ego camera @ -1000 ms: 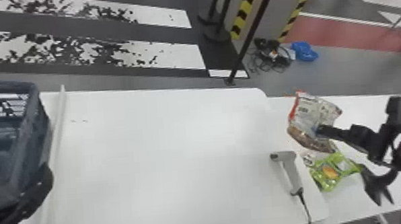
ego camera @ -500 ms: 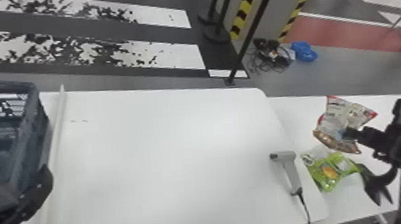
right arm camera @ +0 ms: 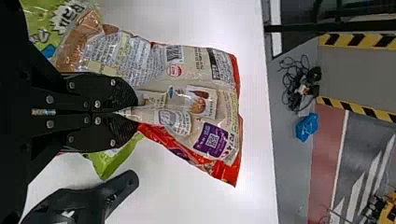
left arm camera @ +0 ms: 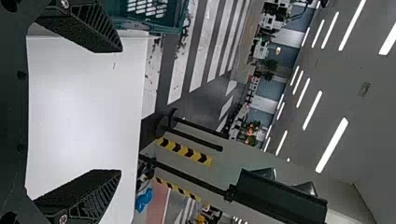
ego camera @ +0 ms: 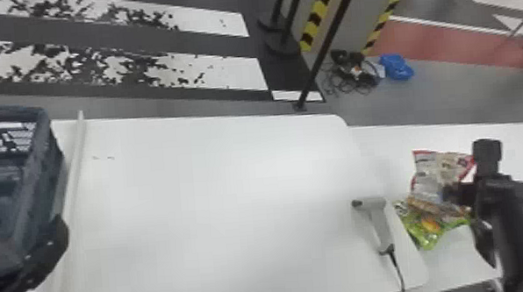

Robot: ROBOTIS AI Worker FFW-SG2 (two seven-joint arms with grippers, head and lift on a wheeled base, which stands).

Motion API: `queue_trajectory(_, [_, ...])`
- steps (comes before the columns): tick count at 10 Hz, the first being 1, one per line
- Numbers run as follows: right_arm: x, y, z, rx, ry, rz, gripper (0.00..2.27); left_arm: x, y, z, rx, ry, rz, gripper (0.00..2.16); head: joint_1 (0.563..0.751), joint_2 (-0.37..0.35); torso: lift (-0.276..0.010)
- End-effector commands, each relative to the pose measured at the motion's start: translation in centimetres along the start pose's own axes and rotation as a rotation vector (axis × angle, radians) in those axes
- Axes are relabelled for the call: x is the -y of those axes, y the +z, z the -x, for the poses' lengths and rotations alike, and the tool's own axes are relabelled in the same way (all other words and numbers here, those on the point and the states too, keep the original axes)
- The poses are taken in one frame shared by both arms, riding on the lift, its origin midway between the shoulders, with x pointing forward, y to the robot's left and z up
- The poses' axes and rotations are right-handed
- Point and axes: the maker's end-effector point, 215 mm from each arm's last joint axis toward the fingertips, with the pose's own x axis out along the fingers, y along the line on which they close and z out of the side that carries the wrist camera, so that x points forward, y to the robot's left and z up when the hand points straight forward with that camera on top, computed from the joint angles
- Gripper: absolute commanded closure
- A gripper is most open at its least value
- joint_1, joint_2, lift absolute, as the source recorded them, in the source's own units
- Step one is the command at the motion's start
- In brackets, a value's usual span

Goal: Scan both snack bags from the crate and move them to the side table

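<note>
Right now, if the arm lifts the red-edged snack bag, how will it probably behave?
The red-edged snack bag is likely floppy: its film creases where the right tool pinches it. The shiny plastic may be a little slippery. Its brown end overlaps the green snack bag, so it might drag that.

There are two snack bags (ego camera: pixel 436 173), one scanner (ego camera: pixel 379 223), one crate (ego camera: pixel 40 172) and two white tables (ego camera: pixel 217 212).
</note>
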Motion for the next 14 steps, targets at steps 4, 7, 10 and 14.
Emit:
queue_trajectory(4, [-1.5, -4.3, 0.1, -0.161, -0.024, 0.079, 0.0, 0.0, 0.1, -0.1, 0.008, -0.004, -0.002, 0.07, 0.695, -0.35, -0.029])
queue_trajectory(7, [-2.0, -4.1, 1.8, -0.097, 0.004, 0.021, 0.05, 0.5, 0.5, -0.2, 0.015, -0.007, -0.005, 0.07, 0.695, -0.35, -0.029])
queue_trajectory(10, [-6.6, -1.6, 5.8, 0.045, 0.132, -0.115, 0.05, 1.3, 0.8, -0.5, 0.022, -0.009, -0.017, 0.07, 0.695, -0.35, -0.029])
queue_trajectory(14, [-17.0, 0.7, 17.1, 0.28, 0.397, -0.181, 0.08, 1.8, 1.7, -0.6, 0.034, -0.007, -0.033, 0.07, 0.695, -0.35, -0.029])
